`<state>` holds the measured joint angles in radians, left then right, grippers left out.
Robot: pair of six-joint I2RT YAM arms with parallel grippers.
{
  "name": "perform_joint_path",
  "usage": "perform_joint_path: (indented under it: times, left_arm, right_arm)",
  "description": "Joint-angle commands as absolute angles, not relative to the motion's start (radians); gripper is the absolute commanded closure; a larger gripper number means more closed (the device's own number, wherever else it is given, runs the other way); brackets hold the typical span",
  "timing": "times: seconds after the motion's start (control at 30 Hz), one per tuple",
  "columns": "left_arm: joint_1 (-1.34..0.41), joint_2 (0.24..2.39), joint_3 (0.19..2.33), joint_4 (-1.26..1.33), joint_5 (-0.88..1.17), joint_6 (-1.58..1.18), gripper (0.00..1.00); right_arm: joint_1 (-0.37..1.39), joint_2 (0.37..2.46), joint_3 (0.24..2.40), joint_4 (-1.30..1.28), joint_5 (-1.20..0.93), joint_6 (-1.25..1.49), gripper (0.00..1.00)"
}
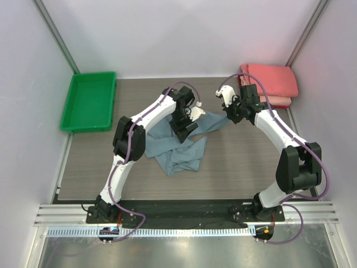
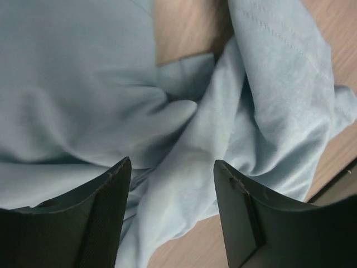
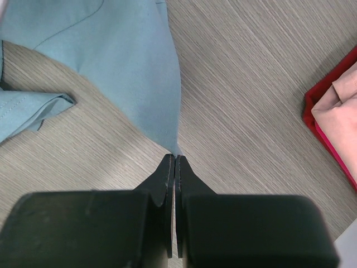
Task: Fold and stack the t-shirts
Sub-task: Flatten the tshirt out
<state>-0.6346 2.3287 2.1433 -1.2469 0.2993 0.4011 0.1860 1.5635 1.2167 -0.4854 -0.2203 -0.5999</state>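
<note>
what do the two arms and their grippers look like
The left arm and right arm are built alike: white tubular links joined by chunky black joint housings. A thin purple cable loops loosely along each arm from its base. The left gripper and right gripper have matte black, wedge-shaped fingers.

blue-grey t-shirt (image 1: 179,153) partly hidden under left arm (image 1: 150,114), folded coral t-shirts (image 3: 337,106) slightly covered — right arm and its cable

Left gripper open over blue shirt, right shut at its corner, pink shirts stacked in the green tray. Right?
No: top view shows the pink shirts stacked on the table at the far right, well apart from the green tray at far left. Rest holds.
</note>
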Motion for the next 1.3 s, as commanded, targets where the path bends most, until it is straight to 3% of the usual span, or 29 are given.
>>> perform_joint_path:
  times: [0.0,0.17,0.2,0.23,0.27,0.47,0.6,0.8,1.0,1.27]
  left_arm:
    - [-0.634,2.295,2.089,-1.265,0.385,0.399,0.39]
    - [-0.637,2.321,2.074,-1.311,0.416,0.368,0.44]
    - [-0.635,2.325,2.082,-1.318,0.419,0.367,0.5]
    - [-0.635,2.333,2.092,-1.322,0.416,0.365,0.74]
    - [-0.634,2.335,2.108,-1.339,0.408,0.362,0.83]
    - [-0.582,2.179,2.235,-1.385,0.328,0.348,0.99]
    - [-0.499,1.964,2.077,-1.387,0.235,0.394,1.0]
    - [-0.306,1.652,1.56,-1.347,0.052,0.529,0.99]
    - [-0.147,1.398,1.2,-1.2,-0.06,0.701,0.96]
    - [0.069,1.316,0.954,-1.131,-0.204,0.854,0.93]
  right_arm:
    - [0.181,1.52,1.229,-0.459,-0.212,-0.607,0.99]
    - [0.181,1.532,1.232,-0.459,-0.216,-0.607,0.99]
    - [0.181,1.537,1.238,-0.459,-0.224,-0.606,0.99]
    - [0.181,1.542,1.242,-0.459,-0.229,-0.603,0.99]
    - [0.181,1.549,1.247,-0.457,-0.229,-0.598,0.99]
    - [0.181,1.582,1.298,-0.457,-0.247,-0.58,0.99]
    - [0.181,1.569,1.315,-0.445,-0.23,-0.565,0.99]
    - [0.181,1.493,1.292,-0.373,-0.184,-0.5,0.99]
    - [0.181,1.465,1.356,-0.365,-0.187,-0.425,0.99]
    - [0.179,1.493,1.393,-0.351,-0.152,-0.41,0.99]
